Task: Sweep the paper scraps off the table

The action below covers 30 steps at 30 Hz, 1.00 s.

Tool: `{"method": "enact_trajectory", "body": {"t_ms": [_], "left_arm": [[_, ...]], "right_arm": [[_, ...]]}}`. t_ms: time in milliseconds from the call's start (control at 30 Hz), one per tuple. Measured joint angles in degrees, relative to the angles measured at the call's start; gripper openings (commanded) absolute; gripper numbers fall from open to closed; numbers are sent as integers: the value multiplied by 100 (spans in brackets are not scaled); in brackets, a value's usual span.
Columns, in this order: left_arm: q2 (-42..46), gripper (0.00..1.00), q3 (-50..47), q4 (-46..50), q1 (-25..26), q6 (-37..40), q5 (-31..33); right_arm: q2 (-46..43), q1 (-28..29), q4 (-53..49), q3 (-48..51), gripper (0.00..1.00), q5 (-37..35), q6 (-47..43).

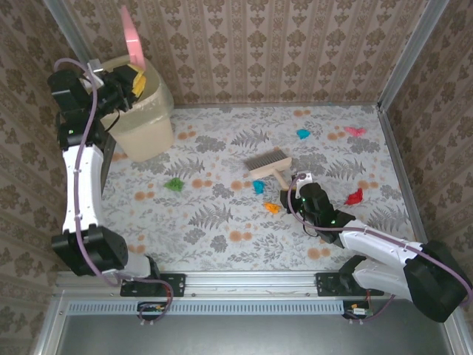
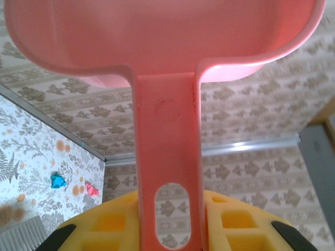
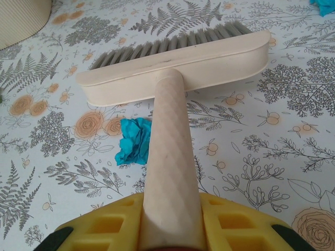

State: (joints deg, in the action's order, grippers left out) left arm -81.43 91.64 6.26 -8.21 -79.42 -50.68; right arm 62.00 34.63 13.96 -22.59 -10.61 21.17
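Observation:
Several paper scraps lie on the table: green, blue, orange, red, another blue and pink. My right gripper is shut on the handle of a cream hand brush, whose bristles rest on the cloth. A blue scrap lies just left of that handle. My left gripper is shut on the handle of a pink dustpan, held upright above the bin.
A cream waste bin stands at the back left corner under the dustpan. Patterned walls and metal posts close in the table on three sides. In the left wrist view a blue scrap and a pink one show far below.

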Motion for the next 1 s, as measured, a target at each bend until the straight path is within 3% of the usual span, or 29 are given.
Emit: {"method": "enact_trajectory", "body": {"t_ms": [400, 667, 1000], "left_arm": [[999, 0, 35, 2326, 1869, 2312, 916], [1296, 0, -546, 4127, 3399, 3932, 2218], [1558, 0, -1912, 5261, 4787, 4500, 3779]], "right_arm": [[0, 0, 0, 0, 0, 0, 0], [-39, 0, 0, 0, 0, -15, 2], [-293, 0, 2, 4, 0, -356, 26]]}}
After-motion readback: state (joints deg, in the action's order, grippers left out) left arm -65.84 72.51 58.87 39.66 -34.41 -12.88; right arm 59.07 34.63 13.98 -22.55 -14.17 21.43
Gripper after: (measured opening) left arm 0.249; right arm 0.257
